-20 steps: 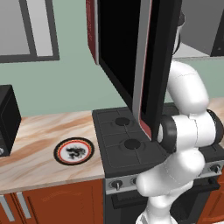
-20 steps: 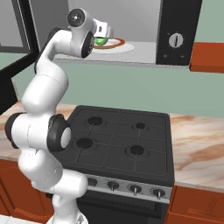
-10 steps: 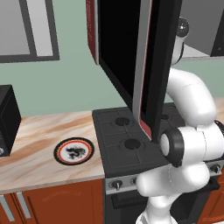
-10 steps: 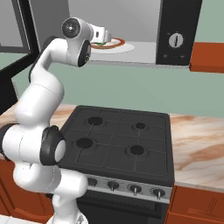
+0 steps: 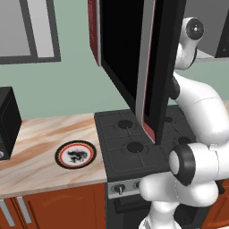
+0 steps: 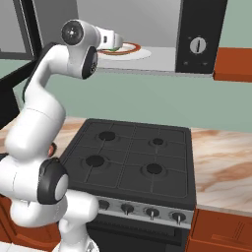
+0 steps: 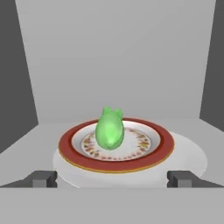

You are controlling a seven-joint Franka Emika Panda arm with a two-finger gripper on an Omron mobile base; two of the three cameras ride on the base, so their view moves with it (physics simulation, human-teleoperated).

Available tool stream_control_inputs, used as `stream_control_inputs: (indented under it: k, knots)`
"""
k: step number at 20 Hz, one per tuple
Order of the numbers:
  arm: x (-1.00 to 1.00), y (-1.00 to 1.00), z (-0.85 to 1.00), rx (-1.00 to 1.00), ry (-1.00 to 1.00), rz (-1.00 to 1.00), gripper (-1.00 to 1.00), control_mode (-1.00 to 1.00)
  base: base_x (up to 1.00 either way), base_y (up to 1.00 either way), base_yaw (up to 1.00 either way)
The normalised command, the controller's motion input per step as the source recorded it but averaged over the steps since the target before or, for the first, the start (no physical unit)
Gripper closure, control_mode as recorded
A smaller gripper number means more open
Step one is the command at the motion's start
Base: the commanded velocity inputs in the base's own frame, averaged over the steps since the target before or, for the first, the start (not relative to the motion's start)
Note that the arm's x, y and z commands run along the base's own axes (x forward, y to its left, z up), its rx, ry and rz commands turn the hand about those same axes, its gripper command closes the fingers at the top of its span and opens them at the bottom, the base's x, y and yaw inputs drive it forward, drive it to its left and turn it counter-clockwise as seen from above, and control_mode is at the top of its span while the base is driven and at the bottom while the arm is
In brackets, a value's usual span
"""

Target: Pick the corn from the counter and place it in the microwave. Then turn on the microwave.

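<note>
The bright-green corn (image 7: 109, 128) lies on a red-rimmed plate (image 7: 162, 148) inside the microwave (image 7: 113, 57), on its pale floor. My gripper (image 7: 111, 179) hangs just in front of the plate, open, with nothing between its fingertips (image 7: 41, 178). From the right base view my gripper (image 6: 117, 44) is at the cavity's mouth, with a sliver of the corn (image 6: 114, 48) beyond it. The microwave (image 6: 197, 29) hangs above the stove, and its glossy door (image 5: 134, 67) stands swung wide open. The counter (image 5: 40, 165) runs to the left of the stove.
A black gas stovetop (image 6: 133, 157) sits under the microwave. A black-and-red-rimmed plate (image 5: 75, 154) lies on the counter beside a black box (image 5: 6, 120). The microwave's knob panel (image 6: 197, 45) is right of the cavity. More counter (image 6: 221, 162) runs right of the stove.
My hand has drawn back out of the microwave toward the open side, and the arm has swung with it. The corn stays on the plate inside.
</note>
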Motion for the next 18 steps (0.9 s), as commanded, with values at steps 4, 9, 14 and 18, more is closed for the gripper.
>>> stream_control_inputs:
  k: [4,9,14,18]
  knots:
    - [-0.61,-0.08,0.01,0.00,0.00,0.00,-1.00,-1.00,0.00,0.00,0.00]
    - [-0.66,-0.11,0.00,0.00,0.00,0.00,-1.00,-1.00,0.00,0.00,0.00]
    - [-0.69,-0.08,0.00,0.00,-0.01,0.00,-1.00,-1.00,0.00,0.00,0.00]
    - [-0.67,-0.04,0.00,0.00,-0.01,0.00,-1.00,-1.00,0.00,0.00,0.00]
